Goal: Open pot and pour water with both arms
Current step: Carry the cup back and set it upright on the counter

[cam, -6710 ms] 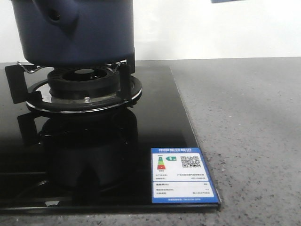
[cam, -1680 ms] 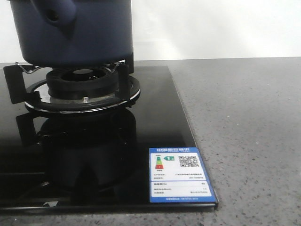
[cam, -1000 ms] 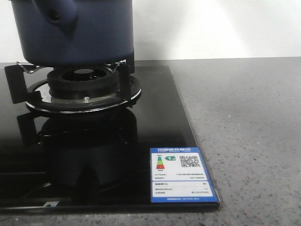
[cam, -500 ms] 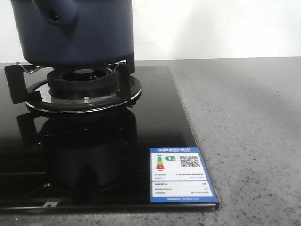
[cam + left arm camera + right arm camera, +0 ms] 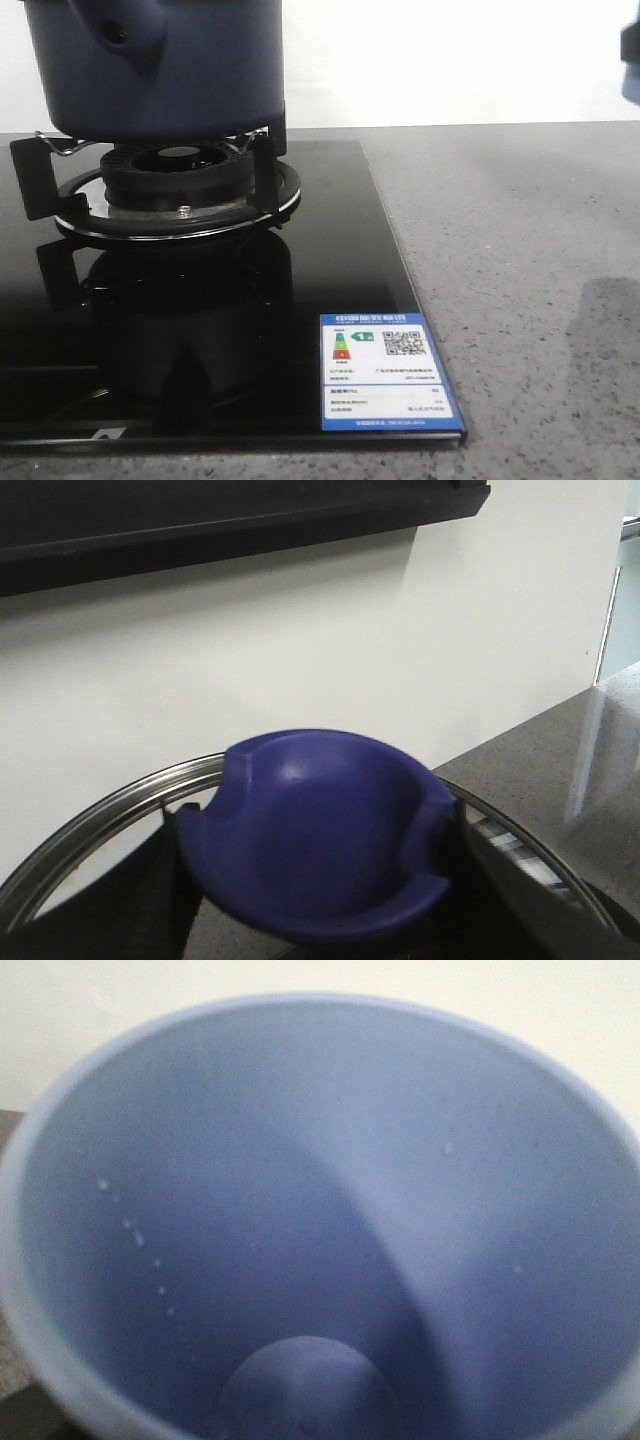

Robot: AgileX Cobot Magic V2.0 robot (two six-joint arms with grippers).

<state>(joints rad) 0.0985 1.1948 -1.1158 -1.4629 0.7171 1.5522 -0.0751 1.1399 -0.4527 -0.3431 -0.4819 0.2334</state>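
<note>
The dark navy pot (image 5: 160, 70) stands on the burner grate at the far left of the front view, its stubby holed handle (image 5: 130, 25) facing me and its top cut off by the frame. In the left wrist view my left gripper (image 5: 315, 890) is shut on the blue knob (image 5: 320, 820) of a glass lid with a steel rim (image 5: 100, 800), and white wall shows behind it. A pale light-blue cup (image 5: 320, 1210) fills the right wrist view, mouth towards the camera, and hides the right fingers. The cup's edge (image 5: 631, 80) hangs above the counter at the far right.
A black glass hob (image 5: 330, 260) carries the burner (image 5: 175, 170) and an energy label sticker (image 5: 388, 372) at its front right corner. Grey speckled counter (image 5: 520, 250) stretches to the right, with a white wall behind.
A dark and pale-blue shape has come into the front view at the upper right edge, and a shadow now lies on the counter at the right. The pot has not moved.
</note>
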